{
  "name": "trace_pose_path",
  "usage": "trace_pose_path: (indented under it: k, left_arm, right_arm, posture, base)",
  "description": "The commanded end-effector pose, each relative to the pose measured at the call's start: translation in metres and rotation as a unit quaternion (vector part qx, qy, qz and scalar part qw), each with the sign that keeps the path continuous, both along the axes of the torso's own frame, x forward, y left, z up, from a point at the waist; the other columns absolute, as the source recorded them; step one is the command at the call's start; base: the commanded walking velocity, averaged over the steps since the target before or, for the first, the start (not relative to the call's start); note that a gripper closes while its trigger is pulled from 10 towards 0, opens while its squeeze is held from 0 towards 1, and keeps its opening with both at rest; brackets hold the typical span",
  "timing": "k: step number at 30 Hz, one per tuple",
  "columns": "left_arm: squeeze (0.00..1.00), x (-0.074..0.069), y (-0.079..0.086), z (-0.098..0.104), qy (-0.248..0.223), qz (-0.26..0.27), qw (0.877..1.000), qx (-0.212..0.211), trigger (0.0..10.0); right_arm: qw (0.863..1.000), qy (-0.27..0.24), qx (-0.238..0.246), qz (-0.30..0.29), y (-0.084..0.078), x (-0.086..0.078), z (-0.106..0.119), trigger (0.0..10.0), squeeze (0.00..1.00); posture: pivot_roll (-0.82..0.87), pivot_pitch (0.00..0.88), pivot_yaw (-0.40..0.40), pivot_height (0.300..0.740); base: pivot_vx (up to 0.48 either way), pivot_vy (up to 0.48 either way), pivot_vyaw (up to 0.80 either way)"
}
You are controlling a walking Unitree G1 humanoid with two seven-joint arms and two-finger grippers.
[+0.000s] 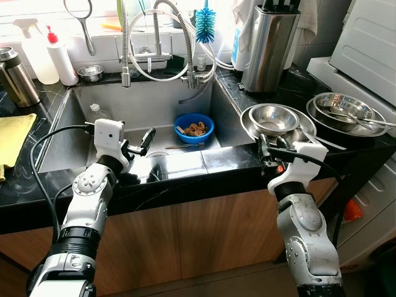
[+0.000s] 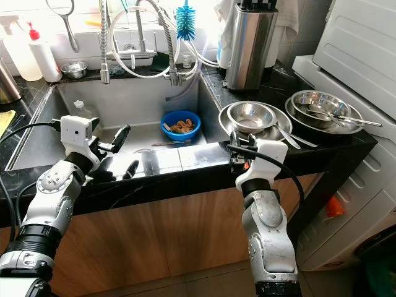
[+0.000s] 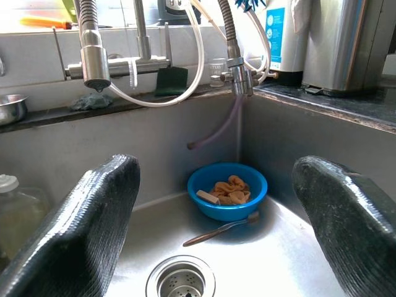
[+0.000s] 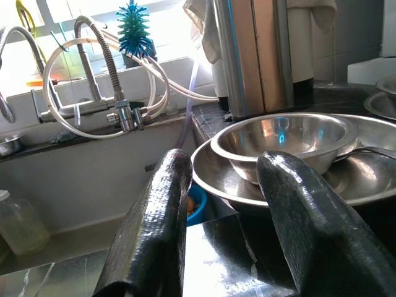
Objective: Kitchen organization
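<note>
I hold the left gripper (image 1: 137, 148) over the front edge of the sink (image 1: 148, 99), fingers spread wide and empty, lined up toward the blue bowl (image 1: 194, 128) resting at the sink's back right beside a toothbrush (image 3: 224, 228). The right gripper (image 1: 267, 150) sits just right of the sink, fingers parted, grasping nothing, aimed at the stacked steel bowls (image 1: 272, 119), probably my next pick.

Yellow cloth (image 1: 13, 137) cut off by the frame's left edge. Steel flask (image 1: 15, 77) upper left, partly cropped. Knife block (image 1: 268, 44) top cropped, handles unclear. Blue bowl (image 1: 194, 128) contents tan and crumpled, with a small pale bar. White appliance (image 1: 365, 43) upper right runs out of frame. Label text on bottle (image 3: 279, 34) is unreadable.
</note>
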State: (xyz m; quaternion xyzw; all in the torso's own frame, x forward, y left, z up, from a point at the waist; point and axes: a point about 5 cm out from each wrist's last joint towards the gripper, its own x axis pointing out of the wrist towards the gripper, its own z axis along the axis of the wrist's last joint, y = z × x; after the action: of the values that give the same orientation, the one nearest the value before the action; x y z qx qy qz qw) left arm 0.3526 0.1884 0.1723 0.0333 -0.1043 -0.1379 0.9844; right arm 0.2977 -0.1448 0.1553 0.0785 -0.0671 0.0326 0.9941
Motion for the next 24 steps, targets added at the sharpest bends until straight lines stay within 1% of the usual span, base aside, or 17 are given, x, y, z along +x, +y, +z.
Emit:
trace_pose_path:
  k: [1, 6, 8, 24]
  left_arm:
    - [0.0, 0.0002, -0.0026, 0.0038, -0.002, -0.004, 1.0, 0.005, 10.0]
    - [0.0, -0.0002, -0.0018, 0.0037, -0.001, -0.001, 1.0, 0.005, 10.0]
    - [0.0, -0.0003, -0.002, 0.0035, 0.0, 0.0, 1.0, 0.005, 10.0]
    - [0.0, 0.0003, -0.0026, 0.0042, 0.0, 0.002, 1.0, 0.011, 10.0]
  right_arm:
    - [1.0, -0.014, 0.002, -0.011, -0.0031, -0.0004, 0.0078, 10.0, 0.0]
    - [1.0, -0.015, -0.002, -0.004, -0.0018, 0.0001, 0.0089, 10.0, 0.0]
    - [1.0, -0.029, -0.002, -0.002, -0.0008, -0.0007, 0.012, 10.0, 0.0]
    - [1.0, -0.02, -0.007, -0.002, 0.0, 0.0004, 0.0102, 10.0, 0.0]
  posture:
    - [-0.04, 0.018, -0.014, 0.74]
    - [-0.04, 0.025, -0.015, 0.74]
    - [-0.04, 0.029, -0.017, 0.74]
    - [-0.04, 0.037, -0.021, 0.74]
  base:
    - [0.0, 0.0, -0.73]
    - [0.0, 0.0, -0.72]
    - [0.0, 0.0, 0.0]
    - [0.0, 0.0, 0.0]
